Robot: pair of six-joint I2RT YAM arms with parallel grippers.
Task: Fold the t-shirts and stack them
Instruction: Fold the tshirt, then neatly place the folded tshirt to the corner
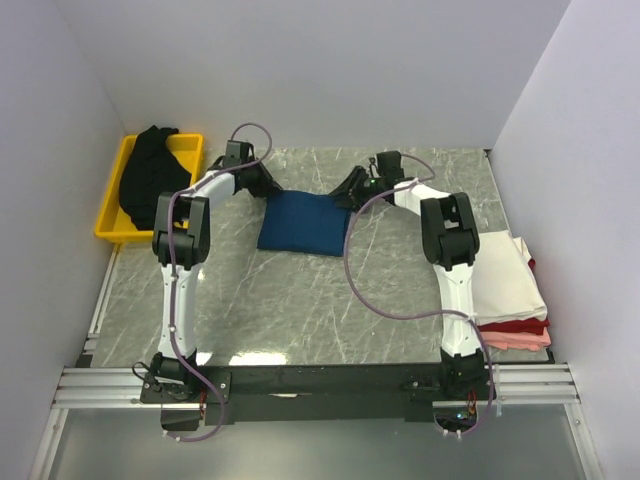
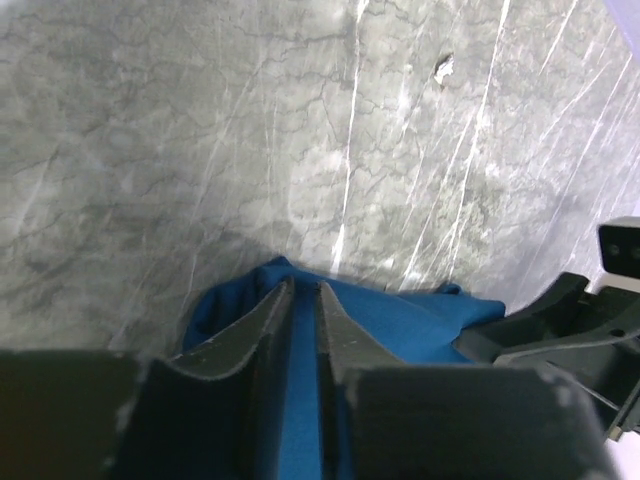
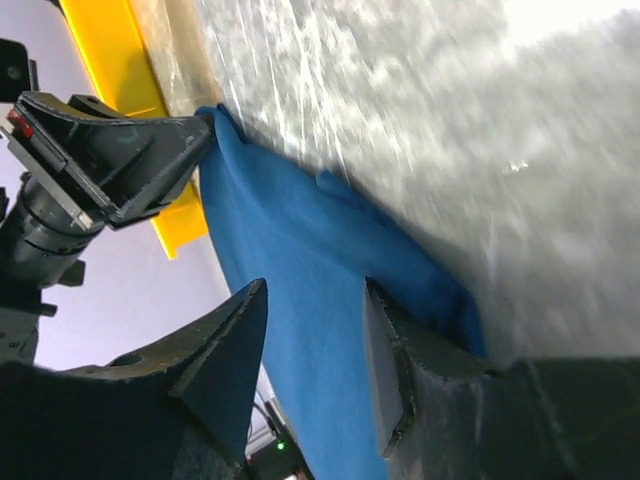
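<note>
We see the blue t-shirt (image 1: 303, 225) lying folded flat on the far middle of the table (image 1: 300, 300), with both arms reaching to its far edge. The left fingers (image 1: 266, 186) sit at its far left corner; from the left wrist they stand only a narrow slit apart, with blue cloth under them and showing through the slit, and we cannot tell whether they pinch the fabric or merely rest over it. The right fingers (image 1: 348, 192) sit at the far right corner; from the right wrist they are clearly spread, with the blue cloth visible in the gap behind them, one finger close against the folded edge, and nothing clamped between them. At the far left of the table a yellow tray (image 1: 110, 228) holds the black t-shirt (image 1: 150, 180), heaped loosely and spilling over the tray's far rim. Along the right edge of the table we see a stack of folded shirts, the white t-shirt (image 1: 505, 275) on top, the red t-shirt (image 1: 515, 326) showing below it and the pink t-shirt (image 1: 520, 341) lowest at the near side. The blue t-shirt forms a rectangle whose long axis runs left to right, slightly skewed, its short sides running near to far
</note>
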